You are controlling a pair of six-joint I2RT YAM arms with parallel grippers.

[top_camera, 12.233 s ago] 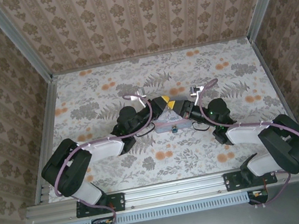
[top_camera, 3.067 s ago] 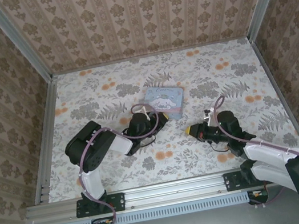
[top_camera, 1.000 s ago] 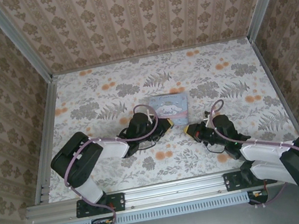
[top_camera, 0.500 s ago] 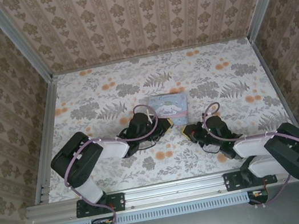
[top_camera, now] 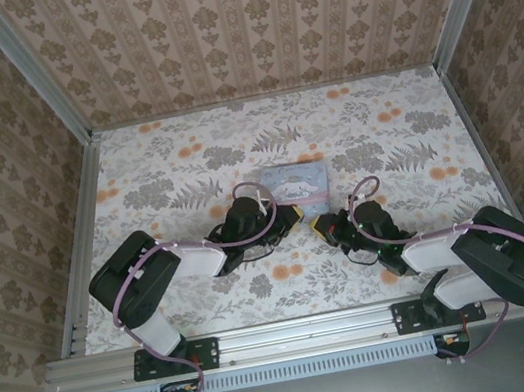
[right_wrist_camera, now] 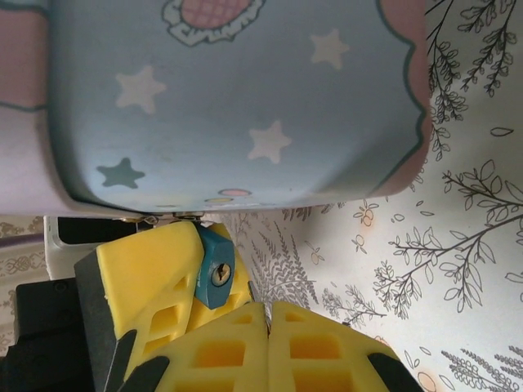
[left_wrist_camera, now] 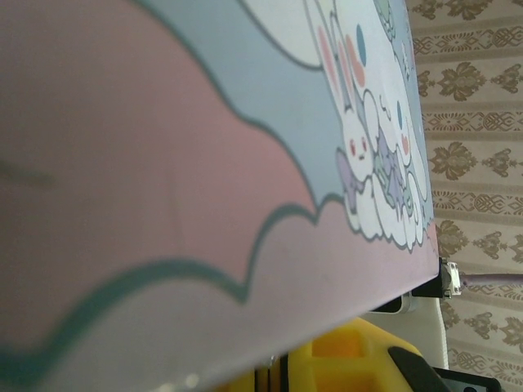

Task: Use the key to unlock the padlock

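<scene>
Fingers (right_wrist_camera: 327, 347) of the right gripper (right_wrist_camera: 268, 318) are being kept clenched, no key discernible between them, and carried leftward from a second ago to the padlock (right_wrist_camera: 214, 266), which is being pinched by the left gripper (top_camera: 293, 218) at the near edge of the tin (right_wrist_camera: 237, 98), so insertion is being neared.

The black, yellow-fingered right gripper (top_camera: 319, 227) has slid left to the near corner of the pale-blue cartoon-printed rectangular tin (top_camera: 297, 186), perhaps touching it; its arm has folded back.
</scene>
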